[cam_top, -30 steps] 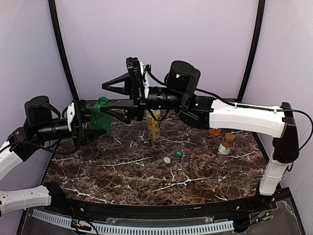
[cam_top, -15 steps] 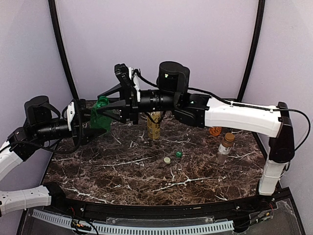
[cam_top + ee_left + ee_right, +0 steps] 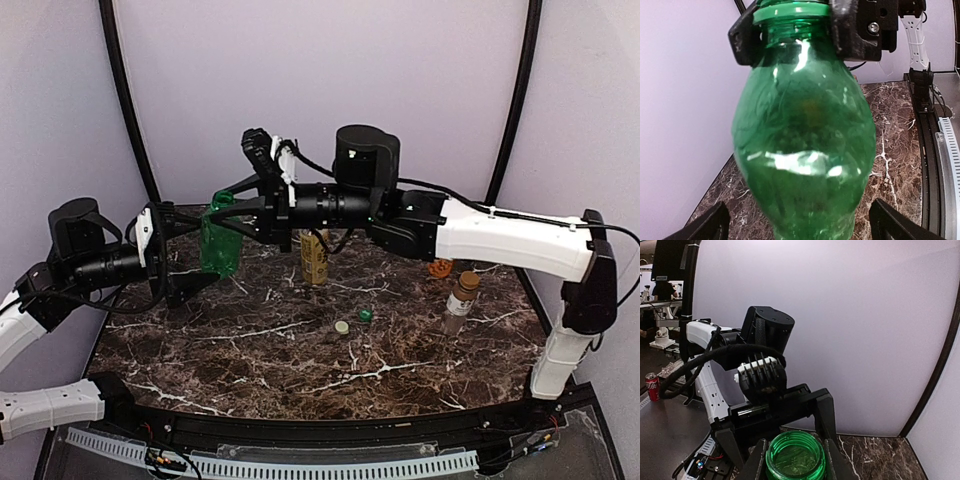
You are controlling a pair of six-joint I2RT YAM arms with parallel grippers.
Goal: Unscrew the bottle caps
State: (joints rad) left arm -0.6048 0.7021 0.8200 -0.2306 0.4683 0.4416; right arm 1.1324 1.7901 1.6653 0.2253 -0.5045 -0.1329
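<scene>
Right gripper point(image 3: 228, 203) is clamping the neck of the green bottle point(image 3: 220, 245), holding it upright at the left rear of the marble table point(image 3: 300, 370). Left gripper point(image 3: 800, 224) is standing wide apart, flanking the bottle's body without touching.

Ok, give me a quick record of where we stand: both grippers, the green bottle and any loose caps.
left gripper: open, fingertips either side of the green plastic bottle, not touching
right gripper: shut on that bottle's neck
bottle mouth: open, cap off
loose caps: small green cap and small pale cap, lying on the marble-patterned table
slim clear bottle: brown cap on
</scene>
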